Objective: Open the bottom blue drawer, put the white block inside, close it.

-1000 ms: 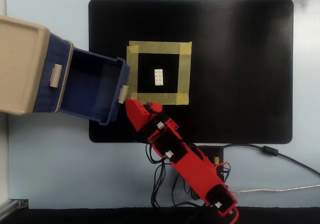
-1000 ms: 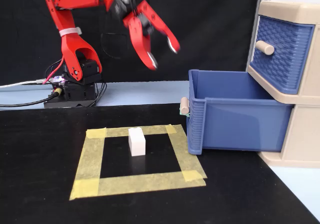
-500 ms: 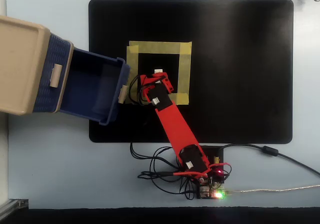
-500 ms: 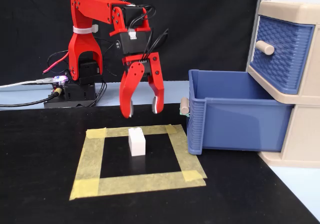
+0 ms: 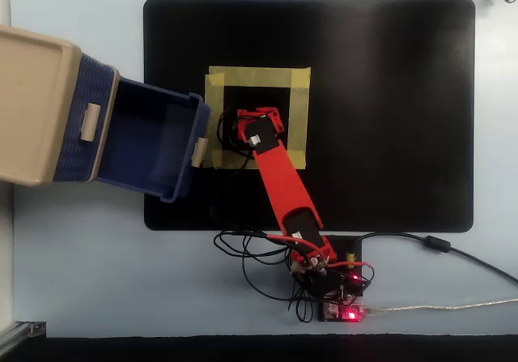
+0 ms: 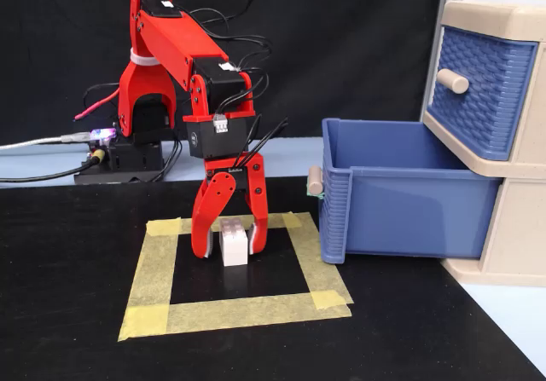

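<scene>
Red arm's fingers (image 6: 229, 246) are straddling the tiny white studded toy brick (image 6: 233, 244), spread apart on either side of it, contact unclear. Brick is sitting on the black mat (image 6: 77, 313) inside the yellow tape square (image 6: 239, 314). Dark blue weave-textured bottom drawer (image 6: 401, 192) is standing pulled out of the beige cabinet (image 6: 512, 228) on the counter (image 5: 97, 273).

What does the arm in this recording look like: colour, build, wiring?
The arm is bright red plastic with black servo blocks and loose black cables along it. The gripper has two curved red fingers. A white band wraps the upper link, and a lit board sits beside the base.
</scene>
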